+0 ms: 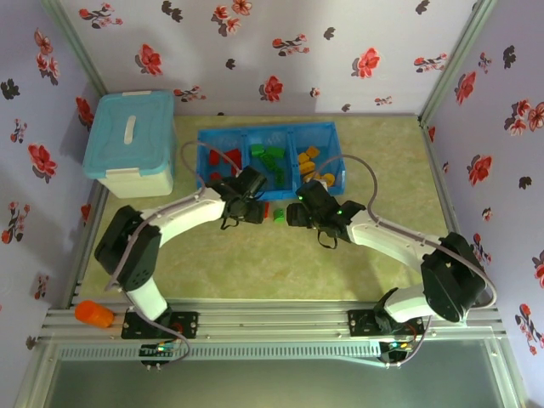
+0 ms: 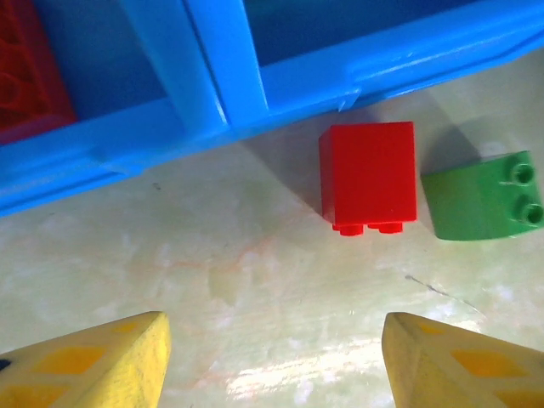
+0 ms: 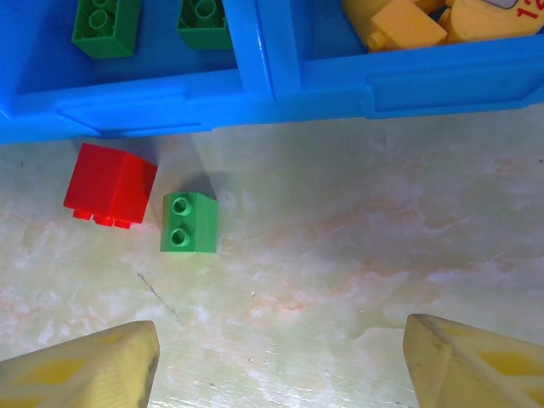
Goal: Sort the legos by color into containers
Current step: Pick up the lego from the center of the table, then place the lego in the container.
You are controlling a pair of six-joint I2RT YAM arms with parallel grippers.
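Only one scrap of writing shows: a red printed mark, perhaps a digit 1, on a yellow-orange plastic brick [image 3: 480,21] at the top edge of the right wrist view. It is cut off there and cannot be read further.

The left gripper [image 2: 274,344] stands partly open over the pale green marbled tabletop [image 2: 255,272], its yellow fingers holding and touching nothing. The right gripper [image 3: 280,344] is open a little wider and empty.

On the tabletop, just beside the near wall of the translucent blue three-compartment plastic tray [image 3: 170,106], lies a small red plastic studded brick [image 3: 109,185], on its side with studs pointing away from the tray. A green plastic studded brick [image 3: 189,223] sits just beside it, a thin gap between them.

From above, the tray's left compartment holds red bricks [image 1: 223,160], the middle green bricks [image 1: 270,161] and the right yellow-orange ones.
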